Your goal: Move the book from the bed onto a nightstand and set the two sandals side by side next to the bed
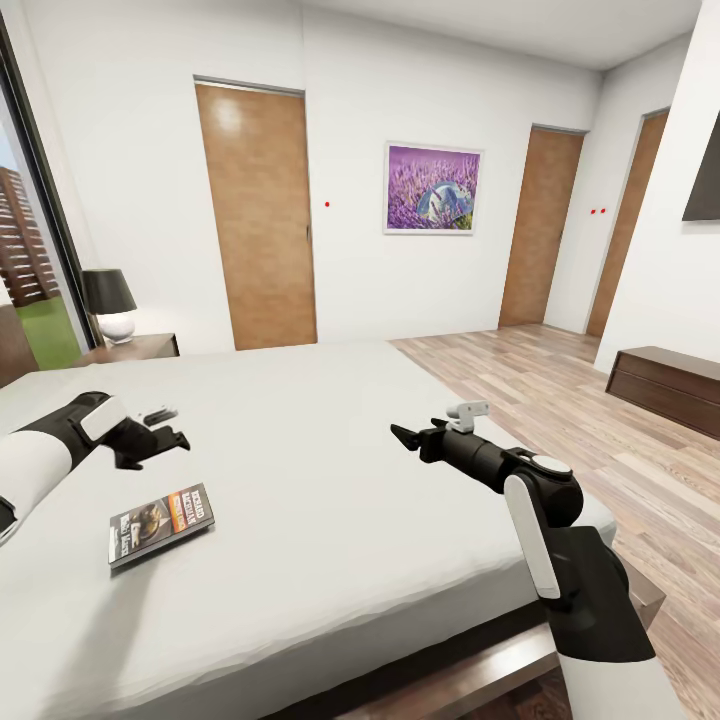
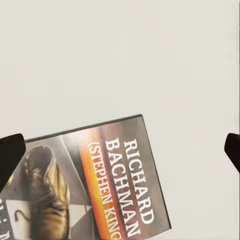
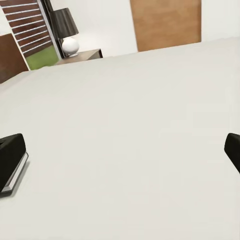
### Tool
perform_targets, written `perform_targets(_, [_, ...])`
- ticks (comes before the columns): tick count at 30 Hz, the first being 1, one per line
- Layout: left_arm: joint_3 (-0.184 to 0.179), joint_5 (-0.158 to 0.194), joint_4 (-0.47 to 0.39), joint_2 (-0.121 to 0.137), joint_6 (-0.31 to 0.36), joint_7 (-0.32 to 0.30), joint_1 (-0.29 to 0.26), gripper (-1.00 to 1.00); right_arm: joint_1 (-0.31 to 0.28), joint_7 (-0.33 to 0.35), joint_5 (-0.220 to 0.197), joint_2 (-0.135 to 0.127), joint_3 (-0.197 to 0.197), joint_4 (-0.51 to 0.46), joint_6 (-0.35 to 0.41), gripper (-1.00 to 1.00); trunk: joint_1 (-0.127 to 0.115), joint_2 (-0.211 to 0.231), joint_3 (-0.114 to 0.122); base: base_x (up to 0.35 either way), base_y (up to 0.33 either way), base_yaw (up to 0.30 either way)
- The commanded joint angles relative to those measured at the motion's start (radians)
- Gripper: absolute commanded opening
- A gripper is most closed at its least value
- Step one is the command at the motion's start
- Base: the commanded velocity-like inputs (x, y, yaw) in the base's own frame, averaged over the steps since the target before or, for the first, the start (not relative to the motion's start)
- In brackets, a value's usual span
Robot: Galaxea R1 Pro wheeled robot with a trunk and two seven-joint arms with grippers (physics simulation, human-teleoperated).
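at the far left a window (image 1: pixel 25 260) looks out on green, and beside it the nightstand (image 1: pixel 140 347) carries a white lamp (image 1: pixel 112 303) with a dark shade, tucked against the head end of the bed (image 1: pixel 330 470). the left gripper (image 1: pixel 168 425) hangs over the mattress with its fingers spread apart, empty. just below it in the head view, the book (image 1: pixel 160 522) lies flat on the off-white cover near the bed's left side, apart from the gripper. from the left wrist view its cover reads "richard bachman" in white on a dark ground, "(stephen king" on an orange band beside it, next to a picture of a worn boot. plenty of bare mattress lies around the book on every side. further right, the right gripper (image 1: pixel 407 436) is held over the bed's middle, pointing toward the headboard side; whether it is open or closed i cannot tell. on the white wall beyond are a wooden door (image 1: pixel 257 215), a framed lavender picture (image 1: pixel 432 188) and a second door (image 1: pixel 540 228). plank flooring (image 1: pixel 560 400) runs open along the bed's right edge to a low dark cabinet (image 1: pixel 668 385).
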Motion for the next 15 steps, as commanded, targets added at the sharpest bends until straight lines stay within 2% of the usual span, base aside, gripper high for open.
perform_targets(1, [-0.005,0.01,-0.003,0.001,-0.003,0.001,0.0,1.0,-0.001,0.002,-0.002,0.001,-0.001,-0.001,0.006,1.0,0.0,0.0,-0.001,0.0,0.0,0.0])
perform_targets(15, [-0.005,0.01,-0.002,0.001,-0.081,-0.077,0.0,1.0,0.0,0.002,-0.002,0.001,-0.001,-0.001,0.005,1.0,0.0,0.0,-0.001,0.0,0.0,0.0])
